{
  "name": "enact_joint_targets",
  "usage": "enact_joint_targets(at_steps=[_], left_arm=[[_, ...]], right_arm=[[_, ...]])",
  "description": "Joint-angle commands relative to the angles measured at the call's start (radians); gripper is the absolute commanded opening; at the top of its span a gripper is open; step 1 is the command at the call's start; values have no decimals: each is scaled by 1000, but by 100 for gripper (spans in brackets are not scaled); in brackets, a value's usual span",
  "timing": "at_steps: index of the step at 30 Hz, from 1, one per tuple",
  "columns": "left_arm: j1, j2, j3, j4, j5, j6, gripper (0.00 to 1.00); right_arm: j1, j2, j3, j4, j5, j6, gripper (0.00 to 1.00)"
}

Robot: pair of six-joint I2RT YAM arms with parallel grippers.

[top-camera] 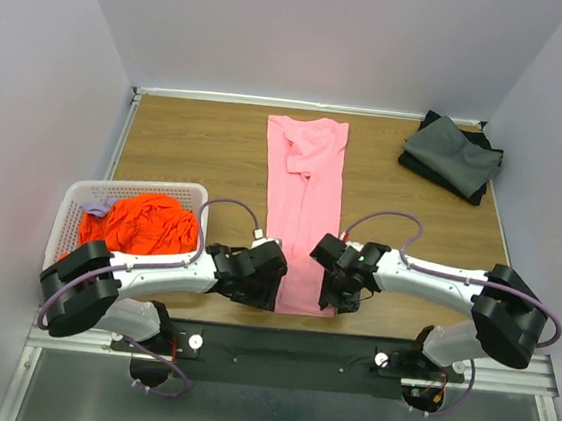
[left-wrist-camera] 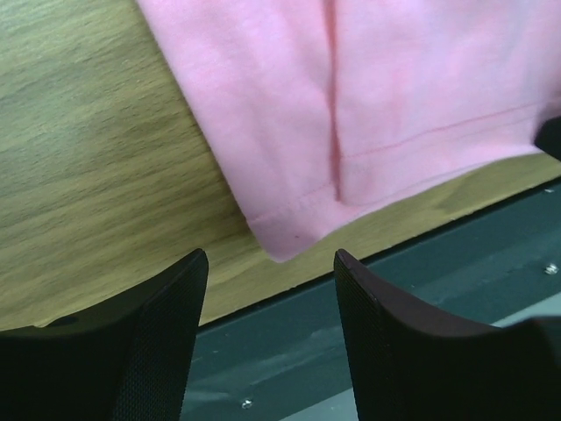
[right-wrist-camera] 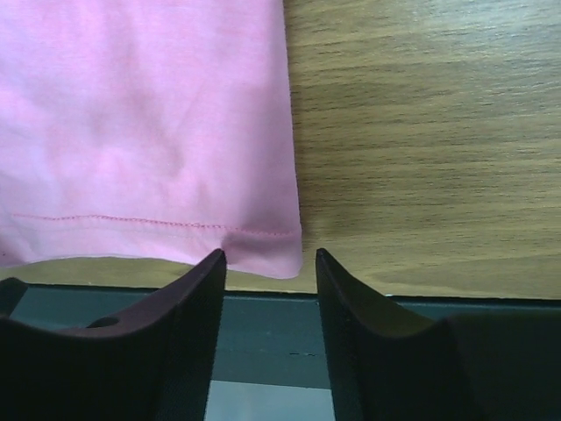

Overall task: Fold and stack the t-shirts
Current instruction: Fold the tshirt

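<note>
Looks like somewhere mid-job, judging by the layout. Got the dark grey and black shirts (top-camera: 451,156) already folded and piled at the far right corner of the surface (top-camera: 197,151), so counting those as done. Got the pink shirt (top-camera: 301,208) flat down the middle, folded lengthwise into a long strip, hem at the near edge. As for the left pincer (left-wrist-camera: 270,256): released, jaws apart around the left hem corner, not pinching cloth. Same deal with the right pincer (right-wrist-camera: 269,254) at the right hem corner, open and holding nothing. Probably needs a grab on both corners, a fold toward the collar, then a trip to the pile. After that, the orange shirt (top-camera: 144,224) left to do, crumpled in the white basket (top-camera: 73,199) on the left, next to a purple scrap (top-camera: 95,208), can't tell what.
</note>
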Motion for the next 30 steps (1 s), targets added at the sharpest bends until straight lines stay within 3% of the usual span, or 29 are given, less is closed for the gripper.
enact_joint_targets(at_steps=[1,8,13,24,30], left_arm=[[-9,30,-25,20,-34,-31,66],[-12,91,-22,69,-32,-52,60],[-32,119,-30,72,-34,-68,47],[-83,168,-62,75,-18,-103,5],[-91,175,-60,78,-14,-103,0]], right_arm=[[8,5,-22,-1,43,1,50],[8,-6,-53,4,43,-4,40],[8,-12,-78,5,44,-9,32],[8,-60,-124,7,50,7,19],[8,-69,-121,22,60,-6,13]])
